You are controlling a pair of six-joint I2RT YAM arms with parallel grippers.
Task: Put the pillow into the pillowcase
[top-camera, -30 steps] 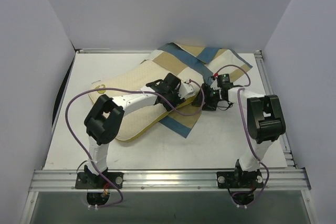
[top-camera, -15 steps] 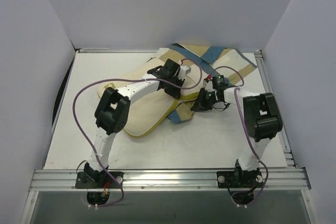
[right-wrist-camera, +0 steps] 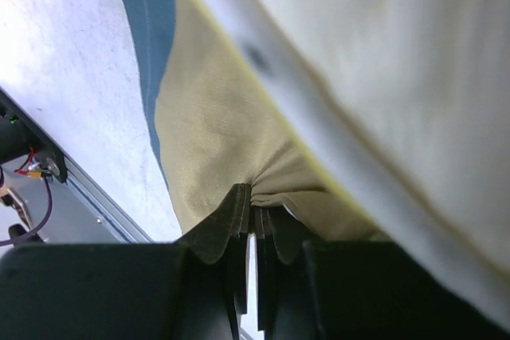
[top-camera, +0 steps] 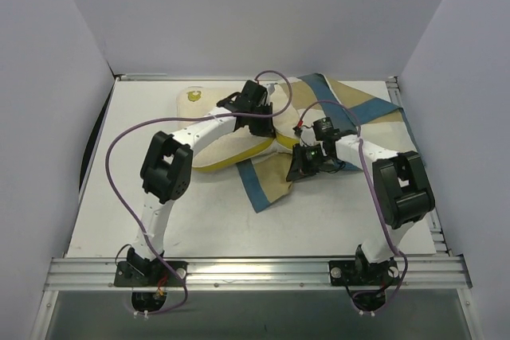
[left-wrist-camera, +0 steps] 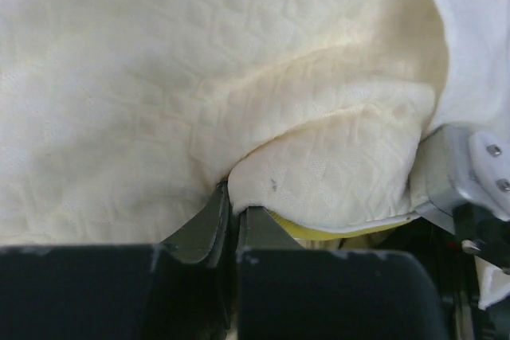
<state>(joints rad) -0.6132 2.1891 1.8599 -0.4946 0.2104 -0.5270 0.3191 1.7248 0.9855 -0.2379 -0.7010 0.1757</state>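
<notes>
- The pillowcase [top-camera: 355,109] lies rumpled across the right and centre of the table [top-camera: 119,197], with one flap trailing toward the near edge.
- The pillow [top-camera: 231,143] lies at far left-centre, its right end meeting the case. Most of it looks uncovered, so I judge insertion barely begun.
- The left gripper [left-wrist-camera: 233,216] is pinched tight on a fold of pillow fabric.
- The right gripper [right-wrist-camera: 253,220] is clamped on the case's tan cloth, probably holding its mouth for feeding.

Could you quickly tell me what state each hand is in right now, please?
Left hand: closed, pinching a fold of the pillow.
Right hand: closed, pinching the pillowcase.
</notes>
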